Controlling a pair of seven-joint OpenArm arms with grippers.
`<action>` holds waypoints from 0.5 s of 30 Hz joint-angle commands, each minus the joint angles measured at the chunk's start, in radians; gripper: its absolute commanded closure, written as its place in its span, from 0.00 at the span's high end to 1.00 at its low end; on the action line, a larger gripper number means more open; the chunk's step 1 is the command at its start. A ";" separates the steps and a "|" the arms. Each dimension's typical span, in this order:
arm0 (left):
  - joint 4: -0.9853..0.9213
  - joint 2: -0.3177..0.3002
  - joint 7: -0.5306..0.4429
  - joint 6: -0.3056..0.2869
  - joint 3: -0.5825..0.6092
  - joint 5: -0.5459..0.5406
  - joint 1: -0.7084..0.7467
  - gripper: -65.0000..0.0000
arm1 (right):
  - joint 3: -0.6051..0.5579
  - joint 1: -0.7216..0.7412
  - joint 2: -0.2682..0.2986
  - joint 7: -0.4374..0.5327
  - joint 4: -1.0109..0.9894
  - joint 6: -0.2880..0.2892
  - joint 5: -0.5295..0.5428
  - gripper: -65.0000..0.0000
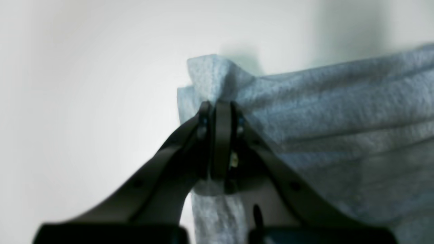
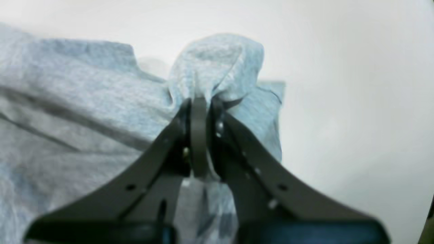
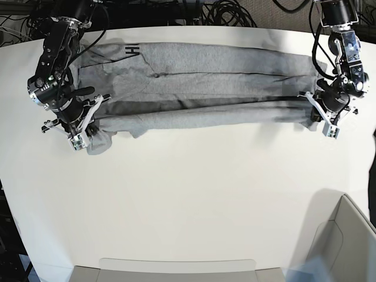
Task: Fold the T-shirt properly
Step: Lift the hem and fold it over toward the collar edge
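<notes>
The heather-grey T-shirt (image 3: 200, 88) lies stretched sideways across the far part of the white table (image 3: 194, 194), with a lengthwise fold held up between my two grippers. Black lettering (image 3: 130, 51) shows near its far left edge. My left gripper (image 3: 320, 117), at the right of the base view, is shut on a bunched edge of the shirt (image 1: 339, 112); the left wrist view shows its tips (image 1: 220, 108) pinching cloth. My right gripper (image 3: 85, 132), at the left of the base view, is shut on the other end (image 2: 84, 95), with its tips (image 2: 199, 101) clamped under a puff of cloth.
A pale open box (image 3: 343, 247) stands at the near right corner. A flat light tray edge (image 3: 176, 267) lies along the table's near side. Black cables (image 3: 223, 12) hang behind the far edge.
</notes>
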 commanded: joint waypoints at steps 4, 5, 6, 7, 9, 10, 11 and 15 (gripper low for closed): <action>0.039 -0.002 -0.014 0.008 -0.031 0.006 0.025 0.00 | 0.046 -0.030 0.002 -0.006 0.053 0.063 0.005 0.00; 0.039 0.006 -0.014 0.008 -0.045 0.007 0.036 0.00 | 0.061 -0.035 -0.004 -0.025 0.058 0.071 0.005 0.00; 0.039 0.009 -0.014 0.008 -0.054 0.009 0.045 0.00 | 0.078 -0.035 -0.010 -0.034 0.061 0.082 0.005 0.00; 0.039 0.009 -0.014 0.008 -0.058 0.009 0.053 0.00 | 0.098 -0.036 -0.012 -0.043 0.067 0.084 0.005 0.00; 0.039 0.009 -0.014 0.006 -0.062 0.007 0.068 0.00 | 0.140 -0.046 -0.024 -0.048 0.075 0.084 0.005 0.00; 0.039 0.009 -0.014 0.006 -0.062 0.007 0.068 0.00 | 0.155 -0.046 -0.029 -0.048 0.078 0.084 0.004 0.00; 0.039 0.009 -0.014 0.006 -0.062 0.007 0.070 0.00 | 0.164 -0.046 -0.030 -0.048 0.078 0.084 0.004 0.00; 0.040 0.009 -0.014 0.006 -0.063 0.007 0.087 0.00 | 0.170 -0.050 -0.026 -0.048 0.078 0.084 0.002 0.00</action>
